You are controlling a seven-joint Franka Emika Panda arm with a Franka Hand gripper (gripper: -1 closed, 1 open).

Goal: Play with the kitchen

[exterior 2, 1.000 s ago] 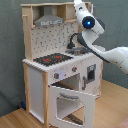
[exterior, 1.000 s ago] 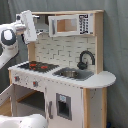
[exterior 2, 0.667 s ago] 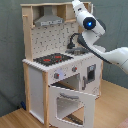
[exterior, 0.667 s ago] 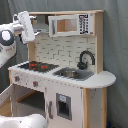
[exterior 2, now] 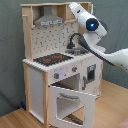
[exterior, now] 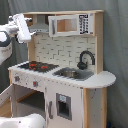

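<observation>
The kitchen (exterior 2: 62, 65) stands on the wooden floor, its oven door (exterior 2: 72, 104) hanging open below the hob (exterior 2: 52, 59). Our gripper (exterior: 21, 27) is up beside the hood (exterior 2: 49, 20); we cannot tell its jaws. We judge it is still moving, away from the kitchen.

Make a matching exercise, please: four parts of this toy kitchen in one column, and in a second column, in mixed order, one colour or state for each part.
Column 1:
1. hob
2. faucet
3. hood
4. oven door

Column 2:
a. grey
b. hanging open
c. black with red rings
d. black, curved

Pairs: 1-c, 2-d, 3-a, 4-b
</observation>
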